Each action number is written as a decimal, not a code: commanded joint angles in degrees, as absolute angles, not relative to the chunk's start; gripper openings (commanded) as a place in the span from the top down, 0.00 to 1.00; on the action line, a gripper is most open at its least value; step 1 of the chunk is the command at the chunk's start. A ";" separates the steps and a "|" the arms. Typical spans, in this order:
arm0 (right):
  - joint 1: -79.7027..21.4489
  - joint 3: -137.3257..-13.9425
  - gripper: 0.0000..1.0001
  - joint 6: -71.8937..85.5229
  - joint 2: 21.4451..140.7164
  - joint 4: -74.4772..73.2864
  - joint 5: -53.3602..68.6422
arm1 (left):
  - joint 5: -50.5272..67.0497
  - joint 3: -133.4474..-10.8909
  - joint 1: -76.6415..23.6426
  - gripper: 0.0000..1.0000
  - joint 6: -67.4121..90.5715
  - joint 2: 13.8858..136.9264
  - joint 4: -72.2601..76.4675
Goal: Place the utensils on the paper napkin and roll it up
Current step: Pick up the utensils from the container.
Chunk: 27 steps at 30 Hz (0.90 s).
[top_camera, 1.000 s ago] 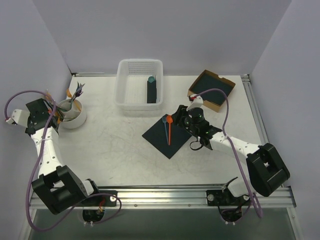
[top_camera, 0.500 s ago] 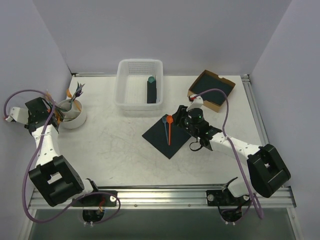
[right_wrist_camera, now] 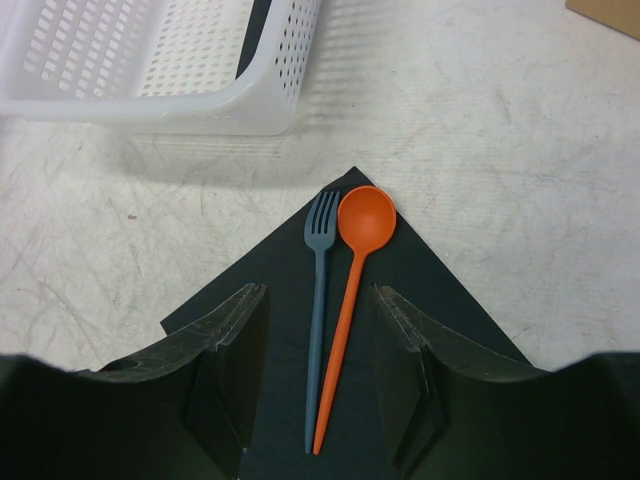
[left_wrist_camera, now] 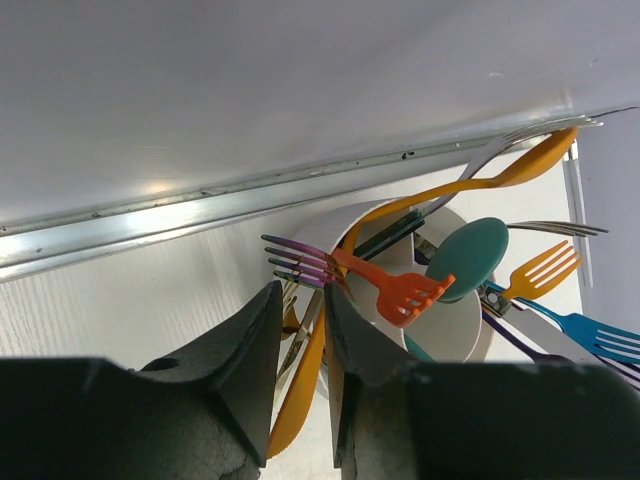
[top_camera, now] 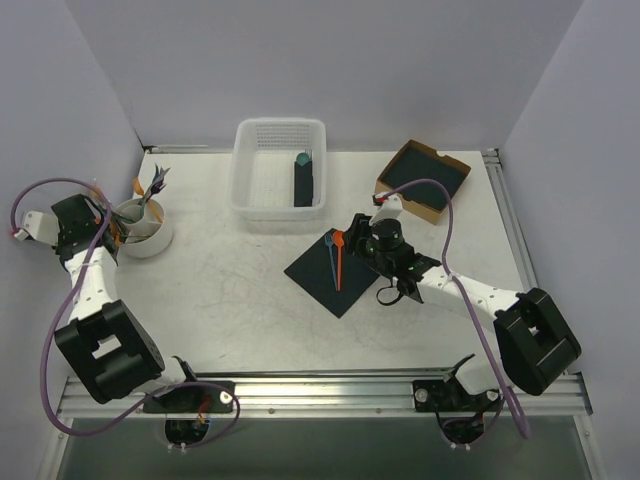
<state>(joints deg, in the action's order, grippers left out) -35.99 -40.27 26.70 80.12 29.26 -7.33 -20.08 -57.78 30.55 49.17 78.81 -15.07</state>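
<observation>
A dark paper napkin [top_camera: 345,283] [right_wrist_camera: 420,290] lies as a diamond mid-table. On it, side by side, rest an orange spoon [top_camera: 339,252] [right_wrist_camera: 352,280] and a blue-grey fork [top_camera: 330,256] [right_wrist_camera: 318,300]. My right gripper [top_camera: 360,244] [right_wrist_camera: 320,300] hovers open over the napkin's right part, with both handles below the gap and untouched. At the far left, my left gripper [top_camera: 108,222] [left_wrist_camera: 304,300] reaches into a white cup [top_camera: 148,236] [left_wrist_camera: 455,335] of mixed utensils. Its jaws stand narrow around an orange-yellow knife [left_wrist_camera: 300,400]. A bright orange fork [left_wrist_camera: 400,290] also sticks out of the cup.
A white perforated basket [top_camera: 252,190] [right_wrist_camera: 130,110] behind the napkin holds a dark roll with a teal tip [top_camera: 303,180]. A cardboard box [top_camera: 447,165] with dark sheets stands at the back right. The left wall and a metal rail [left_wrist_camera: 200,200] run close to the cup.
My left gripper's jaws have narrowed around the knife in the cup, and the left arm's base link has swung slightly. The right gripper has stayed practically still over the napkin.
</observation>
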 commanded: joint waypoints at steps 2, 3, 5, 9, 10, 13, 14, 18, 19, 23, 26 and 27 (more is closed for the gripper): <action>-36.04 -41.75 0.56 25.93 78.31 29.88 -9.23 | -18.28 -57.57 30.94 0.72 47.73 78.93 -12.13; -36.04 -41.66 0.55 26.01 78.31 29.88 -9.23 | -18.28 -57.39 30.85 0.72 47.64 78.84 -12.30; -36.04 -41.57 0.55 25.93 78.14 29.88 -9.14 | -18.19 -56.78 30.76 0.72 47.55 78.40 -12.04; -36.04 -41.66 0.55 26.10 78.22 29.88 -9.14 | -18.54 -57.13 30.32 0.77 46.06 78.05 -13.09; -36.04 -41.66 0.55 26.19 78.22 29.88 -9.14 | -18.63 -57.22 30.15 0.77 46.05 78.05 -13.53; -36.04 -41.57 0.54 26.10 78.13 29.88 -9.05 | -18.45 -57.13 29.88 0.67 44.39 77.61 -13.36; -36.04 -41.66 0.54 26.10 77.96 29.80 -9.05 | -18.81 -57.22 29.53 0.67 44.04 77.61 -13.79; -35.95 -41.57 0.53 26.19 77.96 29.79 -9.05 | -20.48 -57.30 29.27 0.67 43.86 78.04 -14.59; -35.95 -41.57 0.53 26.19 77.96 29.79 -9.05 | -20.39 -57.48 29.27 0.67 43.86 78.22 -14.59; -35.86 -41.48 0.52 26.37 77.96 29.71 -9.05 | -20.39 -57.74 29.18 0.68 43.77 79.19 -14.59; -35.68 -41.48 0.52 26.37 77.96 29.79 -8.97 | -20.65 -57.74 29.00 0.68 43.33 79.28 -14.94; -35.68 -41.48 0.52 26.54 78.13 29.71 -8.96 | -20.83 -57.74 28.83 0.68 43.33 79.02 -15.12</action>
<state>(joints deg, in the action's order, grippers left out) -35.99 -40.27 26.74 80.12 29.23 -7.35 -19.79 -57.08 29.26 44.29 78.87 -14.90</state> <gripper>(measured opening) 0.482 0.322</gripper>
